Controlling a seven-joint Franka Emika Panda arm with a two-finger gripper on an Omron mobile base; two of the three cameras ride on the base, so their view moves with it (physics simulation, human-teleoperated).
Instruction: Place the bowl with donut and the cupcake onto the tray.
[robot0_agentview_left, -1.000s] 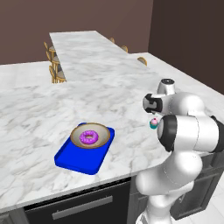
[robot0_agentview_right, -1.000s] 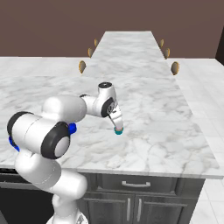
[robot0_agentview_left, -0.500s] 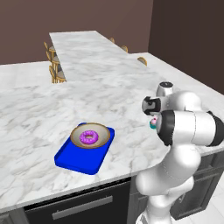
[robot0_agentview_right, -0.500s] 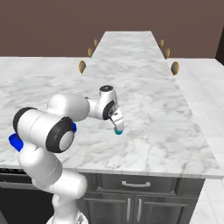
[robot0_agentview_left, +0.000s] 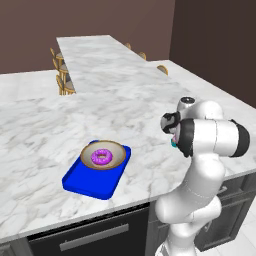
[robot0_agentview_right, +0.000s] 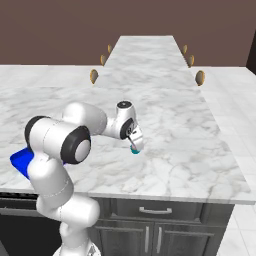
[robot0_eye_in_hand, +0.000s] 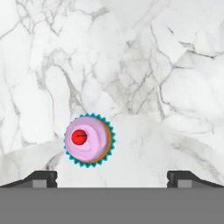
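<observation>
Claw (robot0_eye_in_hand: 112, 177) of mine stands wide open, nothing between its two dark tips, which sit far apart at the bottom of the hand view. Cupcake (robot0_eye_in_hand: 89, 140) lies just beyond them on the marble worktop (robot0_eye_in_hand: 166, 78), nearer the left tip: pink top, red dot at centre, teal frilled wrapper. It touches neither tip.

Left base view: my hand is tucked behind my own forearm at the right side; a sliver of the cupcake (robot0_agentview_left: 173, 144) shows as a teal speck beside it. Blue tray (robot0_agentview_left: 85, 183) sits near the front edge of the worktop (robot0_agentview_left: 100, 105), well left of my arm. Bowl (robot0_agentview_left: 115, 150) rests on the tray's far end, donut (robot0_agentview_left: 102, 157) with purple-pink icing inside it. Chair backs (robot0_agentview_left: 61, 80) line the far arm of the worktop.

Right base view: claw (robot0_agentview_right: 136, 145) points down at the worktop (robot0_agentview_right: 190, 145), cupcake (robot0_agentview_right: 134, 150) right beneath it, close to the front. A corner of the tray (robot0_agentview_right: 19, 162) peeks out at far left behind my shoulder, well apart from the cupcake.
</observation>
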